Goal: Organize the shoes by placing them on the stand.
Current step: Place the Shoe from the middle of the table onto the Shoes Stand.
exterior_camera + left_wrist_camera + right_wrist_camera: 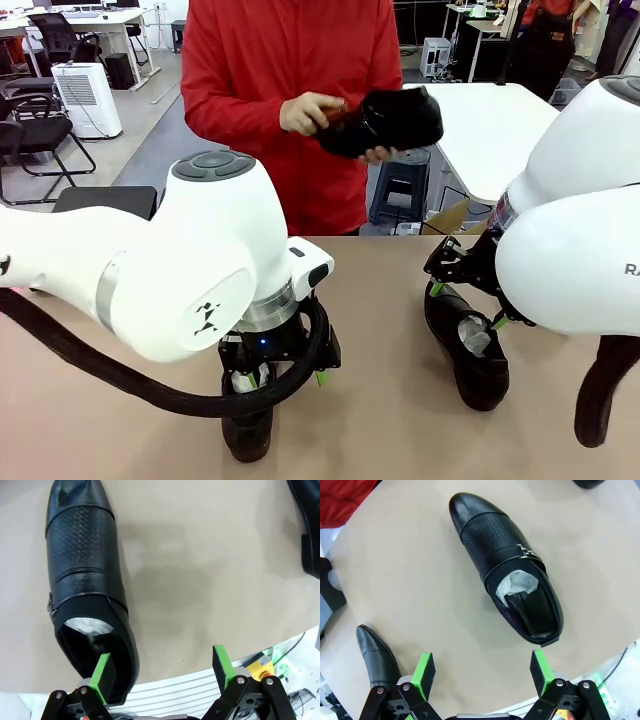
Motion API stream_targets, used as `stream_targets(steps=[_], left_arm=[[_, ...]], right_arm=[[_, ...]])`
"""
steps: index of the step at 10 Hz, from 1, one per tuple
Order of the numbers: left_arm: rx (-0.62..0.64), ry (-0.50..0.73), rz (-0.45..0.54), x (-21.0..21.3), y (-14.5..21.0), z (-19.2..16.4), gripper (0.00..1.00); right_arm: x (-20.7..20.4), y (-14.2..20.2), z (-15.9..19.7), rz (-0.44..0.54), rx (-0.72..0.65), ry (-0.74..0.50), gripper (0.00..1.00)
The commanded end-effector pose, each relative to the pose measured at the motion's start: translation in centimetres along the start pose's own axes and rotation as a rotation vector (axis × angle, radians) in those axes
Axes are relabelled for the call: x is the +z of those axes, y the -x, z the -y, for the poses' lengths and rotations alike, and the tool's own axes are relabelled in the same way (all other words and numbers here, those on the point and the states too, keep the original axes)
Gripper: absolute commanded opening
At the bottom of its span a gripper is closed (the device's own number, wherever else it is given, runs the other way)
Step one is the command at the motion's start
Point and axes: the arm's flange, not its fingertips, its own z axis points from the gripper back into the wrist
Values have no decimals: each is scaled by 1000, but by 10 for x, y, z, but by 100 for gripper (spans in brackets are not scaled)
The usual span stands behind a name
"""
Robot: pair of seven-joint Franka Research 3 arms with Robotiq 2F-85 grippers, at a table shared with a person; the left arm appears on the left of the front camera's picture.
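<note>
One glossy black leather dress shoe (pixel 90 590) lies on the smooth tan worktop (pixel 200 555) under the released left hand (pixel 162 670). A second matching shoe (pixel 505 565) lies before the released right hand (pixel 482 667). Off-centre jaws may shove slick leather sideways or crush the crumpled white paper stuffing (pixel 517 585). Black office chairs (pixel 30 135) stand behind.

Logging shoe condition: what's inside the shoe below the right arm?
Crumpled white paper fills the front of the shoe opening; the heel end looks bare. The toe's inside is covered.

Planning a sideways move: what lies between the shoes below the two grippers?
Nothing: the front view shows bare tabletop between the left shoe and the right shoe.
</note>
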Motion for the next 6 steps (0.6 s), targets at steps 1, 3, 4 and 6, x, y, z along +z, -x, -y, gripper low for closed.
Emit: stream_targets(steps=[1,3,4,6], left_arm=[[45,-29,-3,-6,-6,9,100],[69,-42,19,-14,-8,9,100],[81,-65,29,-20,-10,10,100],[103,-94,57,-28,-14,11,100]], right_arm=[[-2,-1,-2,2,3,-10,100],[-2,-1,-2,2,3,-10,100],[-2,-1,-2,2,3,-10,100],[-2,-1,-2,2,3,-10,100]])
